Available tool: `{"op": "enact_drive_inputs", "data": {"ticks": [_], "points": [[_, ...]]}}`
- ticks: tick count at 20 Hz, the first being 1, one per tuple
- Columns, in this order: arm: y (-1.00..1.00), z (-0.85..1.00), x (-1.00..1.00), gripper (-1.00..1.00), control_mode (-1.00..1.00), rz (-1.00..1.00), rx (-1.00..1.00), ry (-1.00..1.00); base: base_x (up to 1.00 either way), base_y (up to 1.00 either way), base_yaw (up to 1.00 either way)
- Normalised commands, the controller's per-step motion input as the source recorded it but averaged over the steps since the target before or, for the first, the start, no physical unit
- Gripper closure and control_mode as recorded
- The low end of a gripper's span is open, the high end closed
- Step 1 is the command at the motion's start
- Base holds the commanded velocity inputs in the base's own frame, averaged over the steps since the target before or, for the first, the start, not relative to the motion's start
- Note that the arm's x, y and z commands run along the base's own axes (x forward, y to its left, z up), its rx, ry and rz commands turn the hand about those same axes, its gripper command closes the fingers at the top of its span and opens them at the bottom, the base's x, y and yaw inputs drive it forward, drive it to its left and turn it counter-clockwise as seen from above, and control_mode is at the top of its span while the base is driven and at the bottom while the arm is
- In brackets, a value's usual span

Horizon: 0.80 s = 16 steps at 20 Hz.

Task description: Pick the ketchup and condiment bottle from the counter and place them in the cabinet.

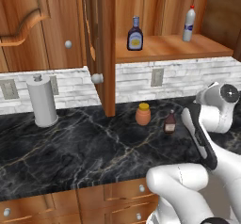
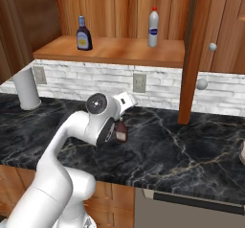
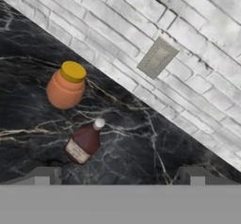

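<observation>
I am hovering my spread, empty claw [image 3: 120, 176] near the ketchup [image 3: 84, 143] on the worktop [image 3: 28, 105]; the orange jar [image 3: 66, 85] nearby is risking a knock.

The black marble surface [image 1: 70, 148] with pale veins carries a paper towel roll [image 1: 42, 100] upright at its back edge, far left of the open cabinet door. Just right of that door stands a squat orange jar [image 1: 143, 114], and the ketchup [image 1: 170, 122] stands upright near the jar, on its right. Above, the cabinet [image 1: 155, 11] shelf [image 1: 164, 49] bears the condiment bottle [image 1: 135, 34] and, well apart to its right, a tall white bottle [image 1: 188, 24] with a red cap.
</observation>
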Motion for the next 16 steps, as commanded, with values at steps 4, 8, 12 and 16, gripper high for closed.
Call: {"op": "enact_drive_inputs", "data": {"ticks": [4, 8, 12, 16], "points": [[-0.13, -0.39, 0.03, -1.00, -1.00, 0.10, -0.01, -0.01, 0.00, 0.00, 0.00], [-0.01, -0.51, 0.00, -1.00, -1.00, 0.10, 0.00, 0.00, 0.00, 0.00, 0.00], [-0.08, -0.29, 0.00, -1.00, -1.00, 0.11, 0.00, -0.03, 0.00, 0.00, 0.00], [-0.25, -0.25, -0.03, -1.00, -1.00, 0.13, 0.03, -0.04, 0.00, 0.00, 0.00]]}}
